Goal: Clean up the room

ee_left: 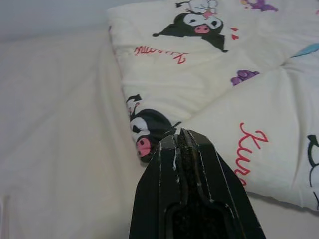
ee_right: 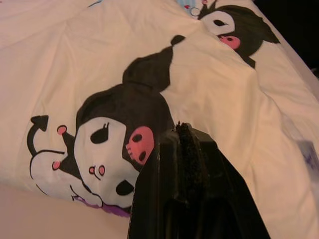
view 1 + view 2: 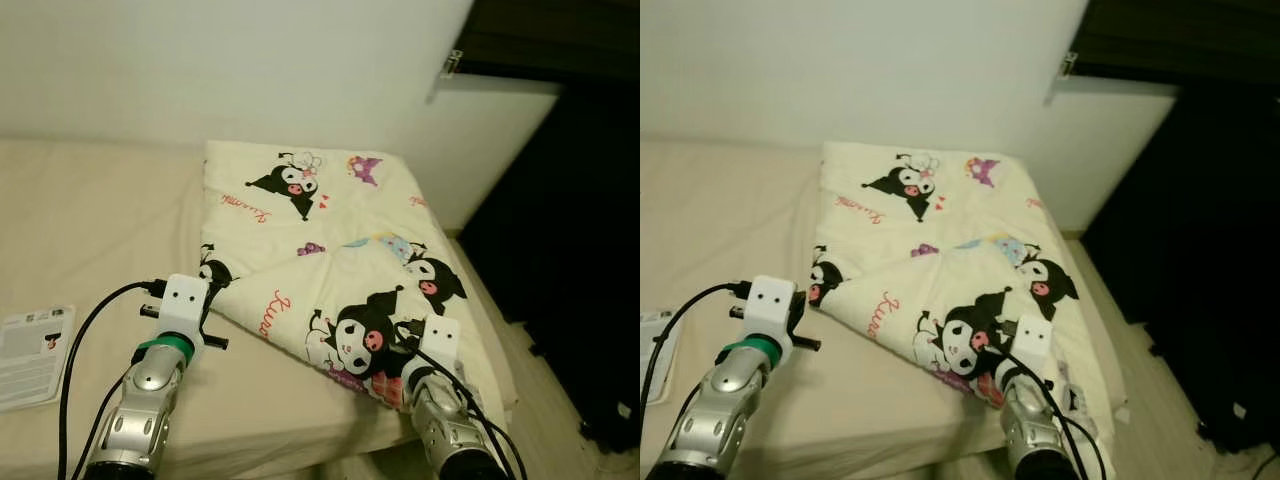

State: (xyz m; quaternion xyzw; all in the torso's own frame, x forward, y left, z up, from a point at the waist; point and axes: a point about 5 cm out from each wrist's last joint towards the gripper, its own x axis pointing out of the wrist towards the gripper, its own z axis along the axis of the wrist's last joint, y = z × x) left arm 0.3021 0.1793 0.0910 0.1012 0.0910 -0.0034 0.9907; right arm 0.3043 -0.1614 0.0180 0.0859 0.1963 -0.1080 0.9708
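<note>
A folded cream blanket (image 3: 310,235) printed with black cartoon figures lies on the beige bed (image 3: 90,220), its top layer folded over at a slant. My left gripper (image 1: 179,137) is shut with nothing between its fingers, its tips just above the blanket's left edge by a small cartoon face (image 1: 144,132). Over the blanket's near right corner my right gripper (image 2: 183,128) is also shut and holds nothing, hovering beside a large cartoon face (image 2: 107,144).
A printed paper leaflet (image 3: 30,350) lies on the bed at the near left. A white wall (image 3: 250,70) runs behind the bed. To the right the bed ends at a strip of floor (image 3: 545,380) and a dark opening (image 3: 580,230).
</note>
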